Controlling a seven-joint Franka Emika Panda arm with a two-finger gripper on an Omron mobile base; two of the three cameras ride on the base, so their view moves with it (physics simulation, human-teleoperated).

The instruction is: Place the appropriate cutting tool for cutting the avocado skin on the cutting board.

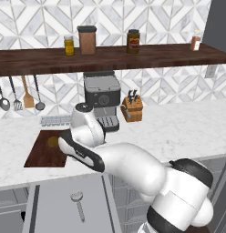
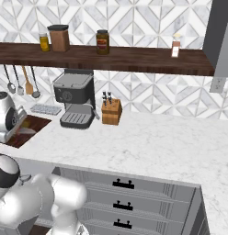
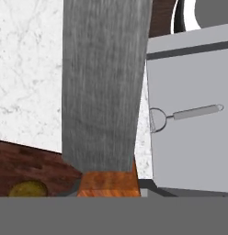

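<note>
Knife [image 3: 104,92], orange handle clenched in my jaws, hangs over the cutting board's [image 1: 42,152] near edge; avocado [image 3: 27,188] just beside, bare marble counter [image 1: 178,127] stretching away.

Brushed matt metal knife blade [image 3: 104,82], dark wood-grain cutting board [image 3: 28,160], veined marble counter [image 3: 28,69].

Reached forward and left from the base, elbow bent low, wrist [image 1: 83,119] raised and hand angled down. Jaws closed on the knife [image 3: 104,87], orange handle pinched, blade pointing away from hand.
</note>
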